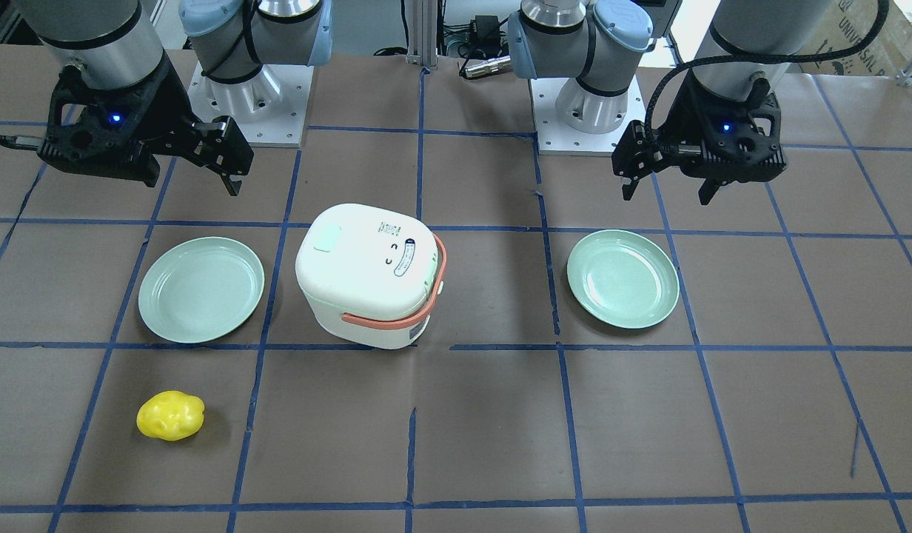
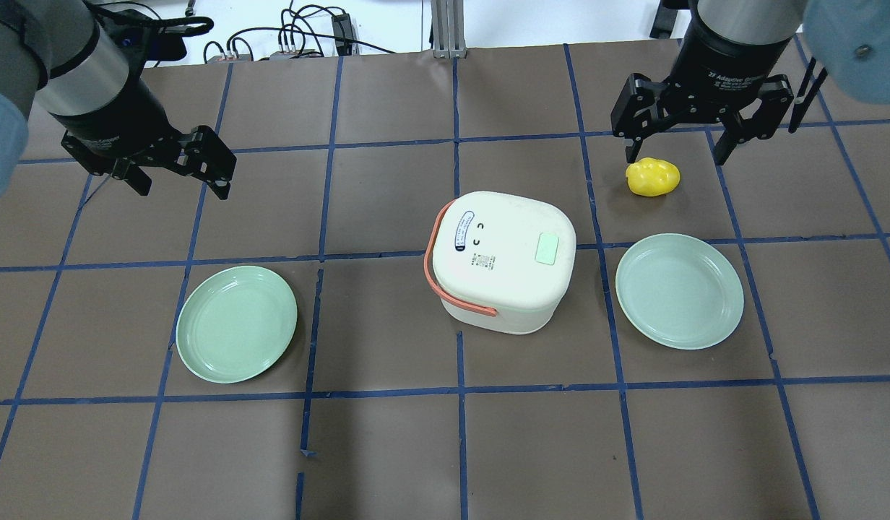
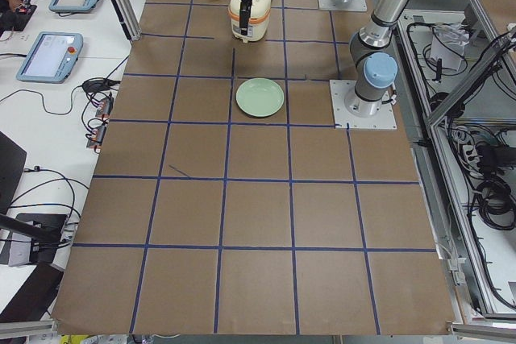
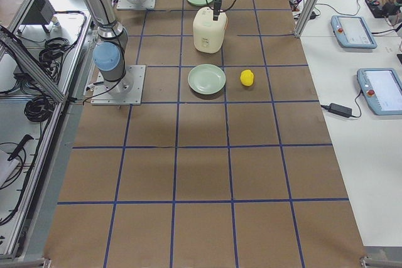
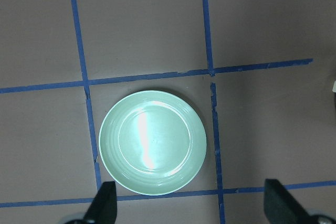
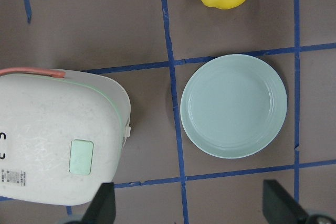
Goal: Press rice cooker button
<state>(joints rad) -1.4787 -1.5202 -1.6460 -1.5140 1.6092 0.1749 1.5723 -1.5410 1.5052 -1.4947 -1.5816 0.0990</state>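
Two pale green plates are laid on the brown table point(image 2: 387, 448), and the white rice cooker point(image 2: 499, 260) is stood between them, near the table's middle. The left plate point(image 2: 237, 323) is set well apart from the cooker. The right plate point(image 2: 680, 290) is set nearer to it, without touching. The cooker's lid is shut, and its pale green button point(image 2: 547, 249) is seen on the right part of the lid top, on the side toward the right plate. The coral handle point(image 2: 438, 269) is folded down around the cooker's left side. A yellow lump point(image 2: 653, 177) is placed beyond the right plate, on the far side from the robot, apart from plate and cooker alike.

The left gripper point(image 2: 181, 186) is held in the air on the left, above the left plate, its fingers spread wide with nothing between them. The right gripper point(image 2: 676, 155) is held in the air on the right, likewise spread wide and empty. The button is touched by neither gripper, and both are seen well apart from the cooker.
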